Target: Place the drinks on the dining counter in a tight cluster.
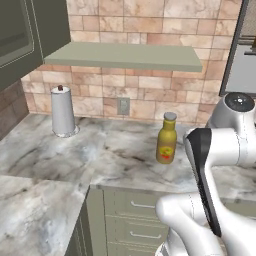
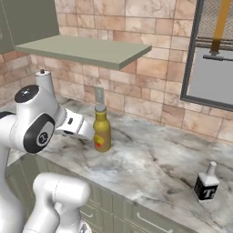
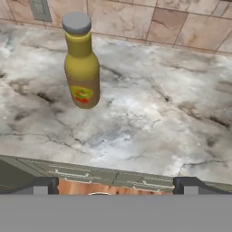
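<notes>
Amber bottle (image 1: 167, 138) stands upright on the marble surface (image 2: 150, 159) near the brick wall, grey cap on, label facing outward. Small white container with dark label (image 2: 206, 183) stands well apart, toward the window side. Paper towel roll (image 1: 63, 111) farther along the wall. Fingers (image 3: 115, 186) spread wide, empty, back over the drawer fronts (image 1: 135, 220).

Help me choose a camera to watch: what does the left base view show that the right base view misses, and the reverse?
Left base view alone: the paper towel roll's full body at the wall and the side counter in the foreground. Right base view alone: the small white bottle with a dark label standing on the counter, and a window. Both share the amber bottle upright on the marble counter, the green shelf, the wall outlet and the brick wall.
</notes>
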Tool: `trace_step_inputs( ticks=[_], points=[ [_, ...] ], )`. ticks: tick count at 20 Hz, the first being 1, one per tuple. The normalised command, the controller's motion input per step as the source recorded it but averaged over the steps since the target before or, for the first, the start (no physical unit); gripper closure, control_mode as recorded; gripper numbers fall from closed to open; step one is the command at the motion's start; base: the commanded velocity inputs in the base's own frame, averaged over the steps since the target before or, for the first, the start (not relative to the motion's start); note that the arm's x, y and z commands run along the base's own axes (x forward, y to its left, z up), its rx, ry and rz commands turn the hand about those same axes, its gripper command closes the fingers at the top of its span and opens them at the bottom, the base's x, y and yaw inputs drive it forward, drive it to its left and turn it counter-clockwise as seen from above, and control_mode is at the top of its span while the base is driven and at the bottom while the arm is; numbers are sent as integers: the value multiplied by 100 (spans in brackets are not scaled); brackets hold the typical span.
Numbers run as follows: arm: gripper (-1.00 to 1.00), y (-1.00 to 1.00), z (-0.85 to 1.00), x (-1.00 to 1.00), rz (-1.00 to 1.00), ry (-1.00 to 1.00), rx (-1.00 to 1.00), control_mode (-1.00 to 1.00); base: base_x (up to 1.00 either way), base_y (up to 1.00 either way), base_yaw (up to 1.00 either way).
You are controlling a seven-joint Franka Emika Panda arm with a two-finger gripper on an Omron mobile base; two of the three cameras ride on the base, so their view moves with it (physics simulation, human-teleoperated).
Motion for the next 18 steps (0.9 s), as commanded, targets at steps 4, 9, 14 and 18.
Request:
trace_step_inputs(
  ticks=[4, 9, 14, 18],
  points=[
    [-100, 0, 0, 0, 0, 0, 0, 100, -1, 0, 0],
    [-100, 1, 16, -15, 4, 0, 0, -100, -10, 0, 0],
    [-100, -11, 80, -8, 13, 1, -7, -100, 0, 0, 0],
    [-100, -37, 32, 39, 0, 22, -9, -100, 0, 0, 0]
  ],
)
